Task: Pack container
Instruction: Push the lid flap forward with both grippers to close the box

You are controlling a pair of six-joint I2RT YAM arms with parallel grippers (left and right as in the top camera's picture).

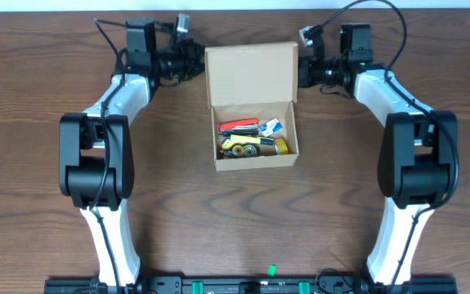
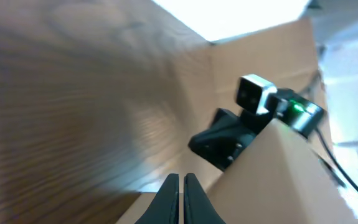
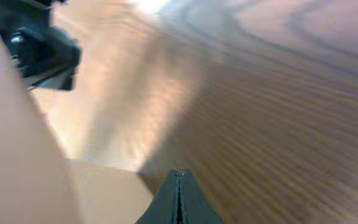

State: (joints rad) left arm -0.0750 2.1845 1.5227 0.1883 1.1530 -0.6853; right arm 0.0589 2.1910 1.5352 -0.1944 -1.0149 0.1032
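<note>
- Container sits mid-bench, open, box body on my near side, between my two arms.
- Inside I see small stuff: a red item, yellow pieces and a blue-and-white bit.
- Lid flap is hinged open on the far side.
- Left claw is just beside the flap's left edge, fingers pressed together, nothing between them.
- Right claw is just beside the flap's right edge, also fully closed and empty.
- Whether either claw touches the cardboard, I cannot tell.
</note>
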